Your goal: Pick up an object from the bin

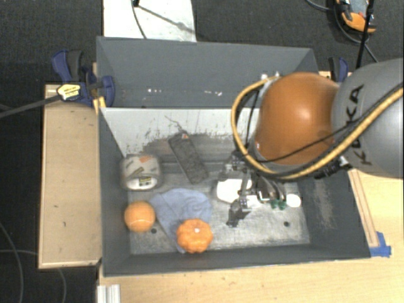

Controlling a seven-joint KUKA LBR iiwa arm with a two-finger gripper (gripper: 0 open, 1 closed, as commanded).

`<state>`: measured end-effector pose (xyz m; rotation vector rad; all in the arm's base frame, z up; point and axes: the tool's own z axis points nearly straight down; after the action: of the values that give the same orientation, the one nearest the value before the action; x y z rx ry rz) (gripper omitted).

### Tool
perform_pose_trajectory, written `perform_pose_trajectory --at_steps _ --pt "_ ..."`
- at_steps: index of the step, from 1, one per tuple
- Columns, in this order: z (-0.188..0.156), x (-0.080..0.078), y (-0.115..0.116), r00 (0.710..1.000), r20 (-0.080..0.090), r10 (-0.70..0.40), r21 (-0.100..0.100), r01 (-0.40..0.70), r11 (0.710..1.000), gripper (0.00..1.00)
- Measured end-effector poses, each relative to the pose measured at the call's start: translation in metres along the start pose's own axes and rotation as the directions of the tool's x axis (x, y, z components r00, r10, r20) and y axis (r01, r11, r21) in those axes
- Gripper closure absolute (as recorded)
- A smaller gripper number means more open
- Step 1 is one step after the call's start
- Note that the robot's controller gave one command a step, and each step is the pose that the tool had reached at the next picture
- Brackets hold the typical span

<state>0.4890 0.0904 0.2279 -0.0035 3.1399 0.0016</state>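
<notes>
Gripper (238, 212) just beside white object (227, 190), right of centre in bin (208, 71); open or closed: cannot tell. Object likely light, stiff, smooth; grip across narrow width.

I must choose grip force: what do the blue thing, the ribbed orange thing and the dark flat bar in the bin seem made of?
Blue thing: soft cloth, matt; it lies crumpled in folds. Ribbed orange thing: probably plastic or foam, pumpkin-shaped with smooth lobes. Dark flat bar: likely hard plastic, matt, with straight edges.
</notes>
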Motion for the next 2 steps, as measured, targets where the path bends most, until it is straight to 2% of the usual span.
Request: perform_pose_trajectory --at_steps 1,2 --pt "0.000 0.000 0.000 1.000 0.001 0.003 0.000 -0.003 1.000 0.00" --pt "0.058 -0.027 0.034 0.996 0.006 -0.093 0.000 0.093 0.996 0.00"
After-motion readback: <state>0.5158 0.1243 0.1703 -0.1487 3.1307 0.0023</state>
